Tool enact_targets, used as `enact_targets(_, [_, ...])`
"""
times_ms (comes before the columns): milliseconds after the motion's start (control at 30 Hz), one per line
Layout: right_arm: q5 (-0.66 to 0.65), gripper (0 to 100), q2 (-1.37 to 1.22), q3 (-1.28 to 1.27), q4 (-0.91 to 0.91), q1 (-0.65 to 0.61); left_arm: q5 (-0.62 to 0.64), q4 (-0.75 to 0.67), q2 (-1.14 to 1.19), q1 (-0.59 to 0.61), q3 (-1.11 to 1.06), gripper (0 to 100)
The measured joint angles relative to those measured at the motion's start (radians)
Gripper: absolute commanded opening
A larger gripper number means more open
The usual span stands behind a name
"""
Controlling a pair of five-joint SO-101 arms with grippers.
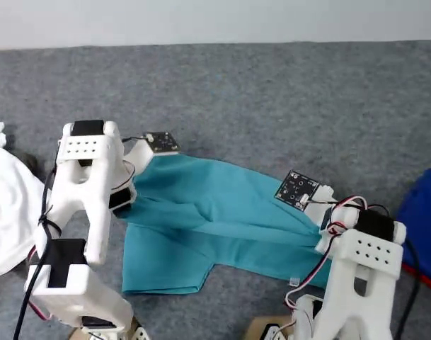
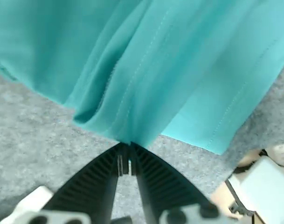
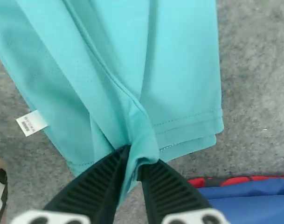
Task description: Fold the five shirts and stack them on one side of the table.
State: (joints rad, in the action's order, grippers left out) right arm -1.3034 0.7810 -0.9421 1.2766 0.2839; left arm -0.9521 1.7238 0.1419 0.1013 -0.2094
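— Teal shirt: how do the jaws hold it?
— Left gripper has its jaws pressed together on a gathered fold at one end. Right gripper has its jaws narrowed on a bunched edge by the hem at the other end, near the care label.
— Why opposite ends?
— Judged from the task, paired pinches hold the cloth spread between the arms so a straight fold can be laid. The shirt lies mid-worktop, creased lengthwise.
— And around it?
— White garment lies beyond the left arm, and blue garment lies beyond the right, near the hem.
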Motion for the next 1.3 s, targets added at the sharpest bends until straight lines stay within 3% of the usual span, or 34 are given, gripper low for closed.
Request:
enact_targets(133, [0.000,2.8,0.046,0.000,0.025,0.000,-0.054,0.000,-0.094,0.000,-0.080,0])
enact_targets(333, [0.000,19.7,0.106,0.000,0.052,0.002,-0.135,0.000,-0.210,0.002,-0.150,9])
enact_targets(733, [0.000,19.9,0.270,0.000,0.072,0.087,-0.140,0.000,-0.245,0.066,-0.152,10])
enact_targets(933, [0.048,18.0,0.282,0.000,0.126,0.087,-0.074,0.000,-0.348,0.066,-0.152,0])
enact_targets(1133, [0.281,1.3,0.282,0.000,0.157,0.087,0.118,0.000,-0.569,0.066,-0.152,0])
enact_targets(1300, [0.482,1.0,0.282,0.000,0.161,0.029,0.339,0.000,-0.703,0.066,-0.152,0])
